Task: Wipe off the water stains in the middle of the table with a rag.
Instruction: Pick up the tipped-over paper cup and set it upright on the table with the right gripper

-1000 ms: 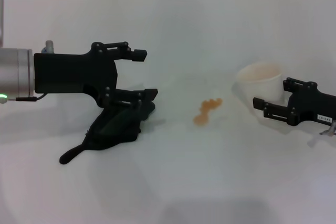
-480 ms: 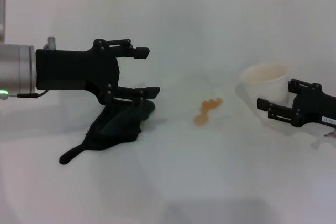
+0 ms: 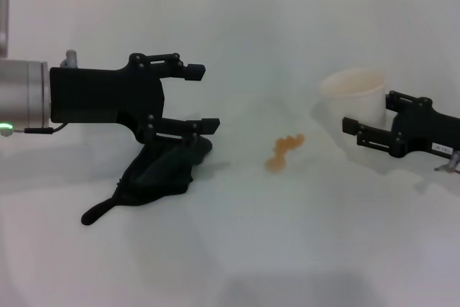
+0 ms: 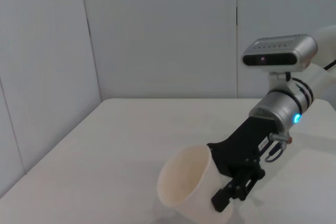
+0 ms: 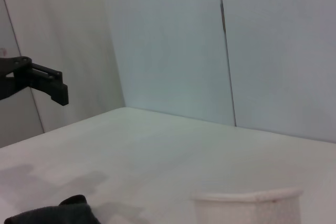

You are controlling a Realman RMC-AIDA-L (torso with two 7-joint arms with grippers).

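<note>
Left gripper (image 3: pixel 199 98) spread wide, hovering unmoved over rag (image 3: pixel 158 174) on table (image 3: pixel 237 249), nothing pinched; right gripper (image 3: pixel 352 132) now carrying cup (image 3: pixel 352 102) leftward toward stains (image 3: pixel 284 152); wiping not yet begun

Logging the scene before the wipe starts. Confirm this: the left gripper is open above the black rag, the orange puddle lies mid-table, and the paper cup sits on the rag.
One detail is wrong: the paper cup is not on the rag. The head view shows it held above the table by the right gripper, across the puddle from the rag. The left gripper is open above the rag, as stated.
</note>
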